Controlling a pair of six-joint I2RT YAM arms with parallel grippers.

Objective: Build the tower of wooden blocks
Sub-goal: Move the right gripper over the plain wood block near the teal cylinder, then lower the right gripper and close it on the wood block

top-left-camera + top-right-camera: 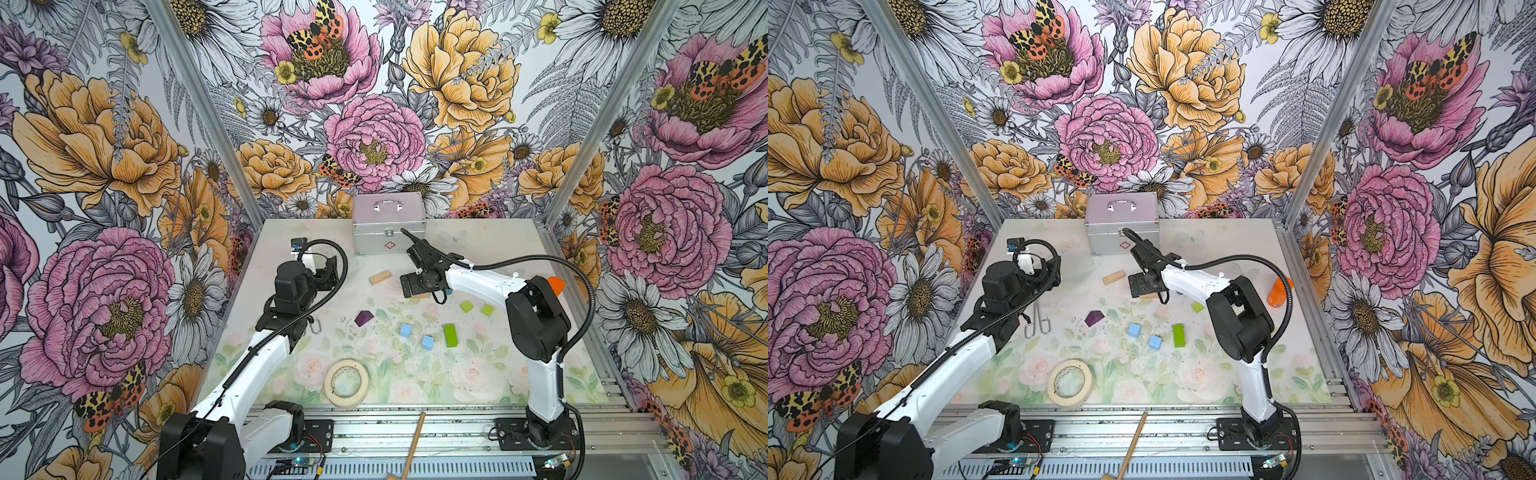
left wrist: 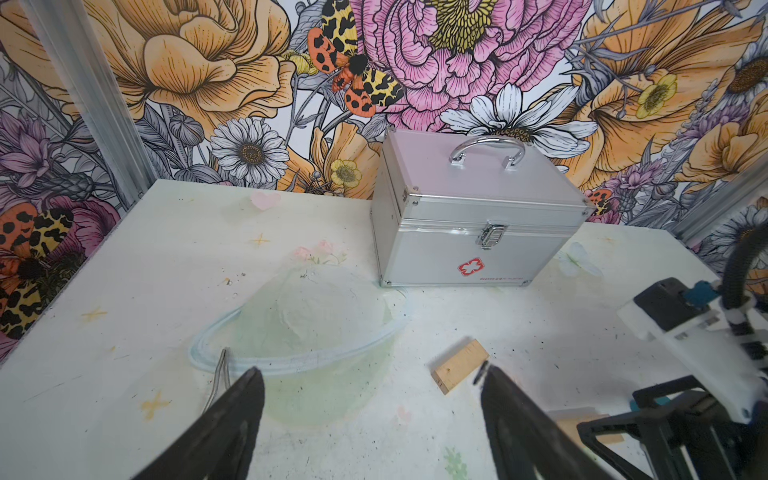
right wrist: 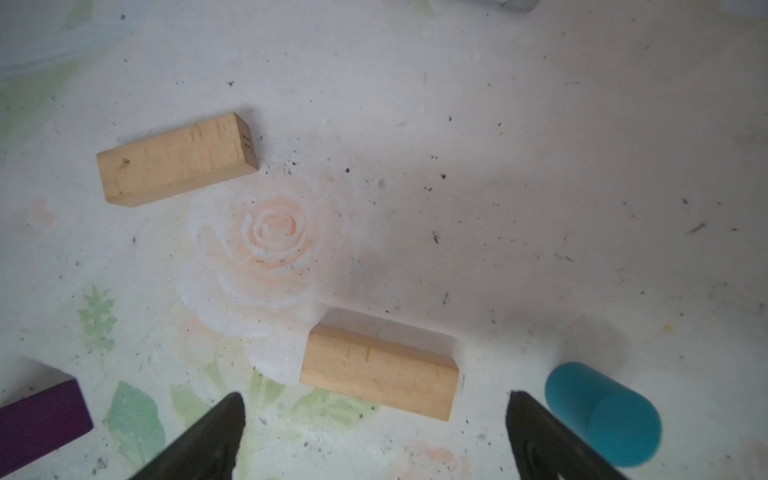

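Two plain tan bars lie flat on the table (image 1: 478,232), well apart from each other: the far tan bar (image 1: 380,277) is out in the open towards the silver first-aid case (image 1: 388,224), and the near tan bar (image 3: 378,372) is right under the right gripper (image 3: 374,399). That gripper hangs low over it with its jaws spread wide and nothing in them. A teal cylinder (image 3: 602,415) stands upright just beside one of its fingers. The left gripper (image 2: 370,374) is over bare table on the left, its jaws also wide apart and empty. Nearer the front, every other block lies on its own: the purple roof-shaped block (image 1: 364,318), two light-blue cubes (image 1: 406,331), a long lime-green block (image 1: 450,335) and two small lime-green blocks (image 1: 466,306). A beige tape roll (image 1: 346,382) lies flat by the front edge.
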